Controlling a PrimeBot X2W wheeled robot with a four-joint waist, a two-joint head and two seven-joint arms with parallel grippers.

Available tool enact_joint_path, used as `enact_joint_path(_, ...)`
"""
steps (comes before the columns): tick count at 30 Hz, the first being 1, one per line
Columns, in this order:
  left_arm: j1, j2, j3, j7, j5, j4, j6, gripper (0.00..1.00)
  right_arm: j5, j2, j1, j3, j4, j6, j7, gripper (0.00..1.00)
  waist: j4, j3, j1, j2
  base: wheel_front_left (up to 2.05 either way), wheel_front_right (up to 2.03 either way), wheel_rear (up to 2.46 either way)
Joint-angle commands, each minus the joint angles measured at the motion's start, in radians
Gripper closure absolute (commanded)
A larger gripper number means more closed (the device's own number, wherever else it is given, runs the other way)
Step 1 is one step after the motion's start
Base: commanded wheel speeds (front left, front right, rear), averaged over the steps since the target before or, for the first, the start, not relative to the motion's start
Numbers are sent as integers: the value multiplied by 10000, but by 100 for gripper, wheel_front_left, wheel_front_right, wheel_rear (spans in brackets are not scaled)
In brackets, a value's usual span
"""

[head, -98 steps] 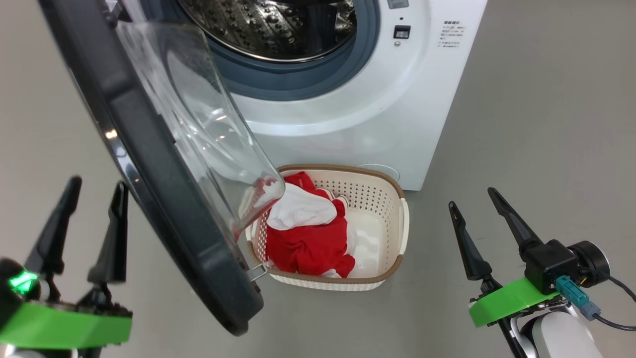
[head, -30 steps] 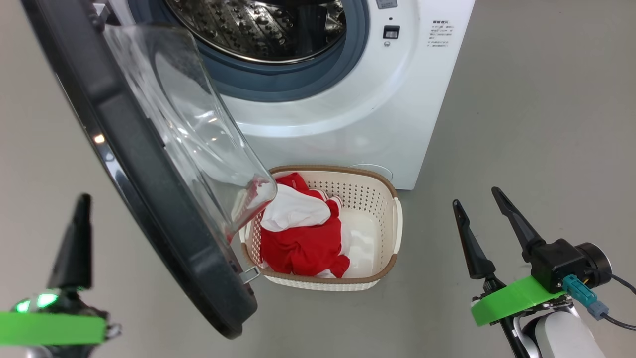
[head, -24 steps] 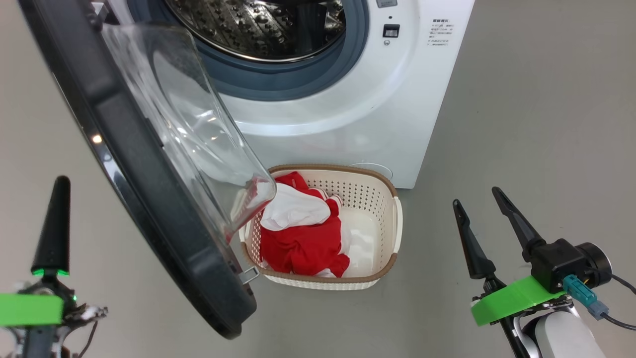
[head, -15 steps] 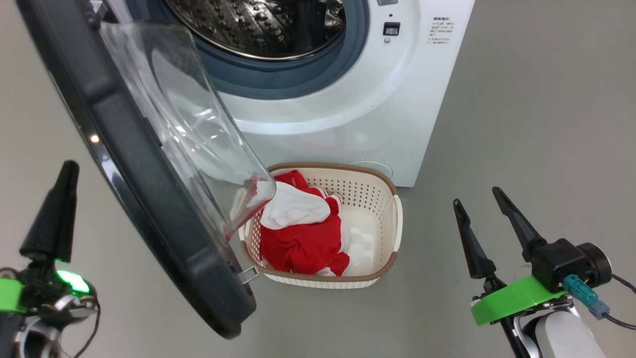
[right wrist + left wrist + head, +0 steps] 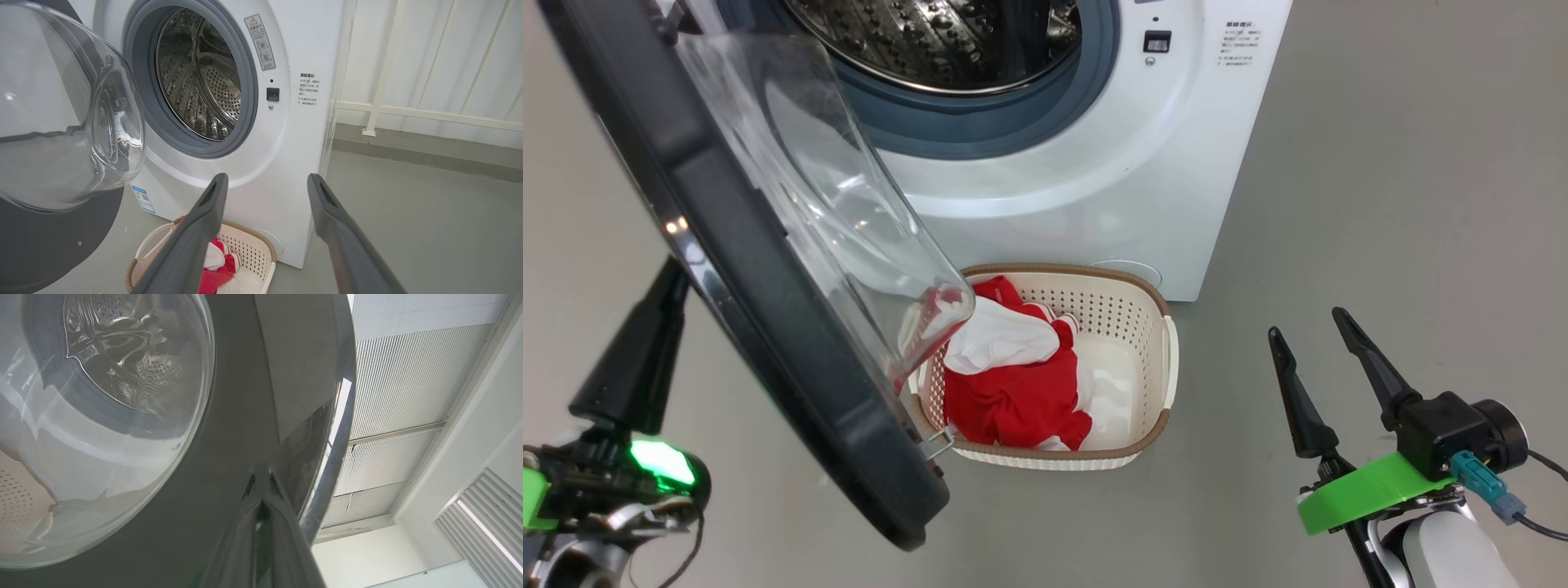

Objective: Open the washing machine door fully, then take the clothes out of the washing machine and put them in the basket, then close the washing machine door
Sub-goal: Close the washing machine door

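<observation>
One wrist view shows left end effector [image 5: 261, 471] closed beside the washing machine door [image 5: 229, 416]; right end effector [image 5: 1303, 322] gapes empty.

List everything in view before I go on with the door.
washer: one, white, ahead, centre
door: one, black rim with clear glass, open, at left
drum: one, steel, inside washer
basket: one, cream with brown rim, on floor in front of washer
clothes: heap, count unclear, red and white, in basket
floor: grey, all around
railing: one, white, right of washer
left gripper: one, dark fingers shut, at door's outer face, lower left
right gripper: one, dark fingers open, holding nothing, lower right
</observation>
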Motion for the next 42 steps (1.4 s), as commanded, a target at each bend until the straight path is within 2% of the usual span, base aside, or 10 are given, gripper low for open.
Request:
enact_joint_path(1, 22, 263, 202, 149, -136, -402, 56, 100, 85, 9, -249, 215, -230, 35, -63, 0, -17, 19, 0, 0, 0, 0, 0)
enact_joint_path(8, 117, 127, -48, 120, -8, -666, 69, 100, 133, 9, -301, 310, -241, 35, -63, 0, -150, 173, 0, 0, 0, 0, 0)
enact_joint_path(26, -673, -336, -623, -702, 252, -271, -563, 100, 131, 9, -505, 327, -278, 35, -63, 0, -729, 591, 0, 0, 0, 0, 0)
enact_joint_path(42, -1640, -468, -1178, -1199, 264, 372, -950, 100, 181, 9, -724, 303, -304, 35, -63, 0, -1306, 1084, 0, 0, 0, 0, 0)
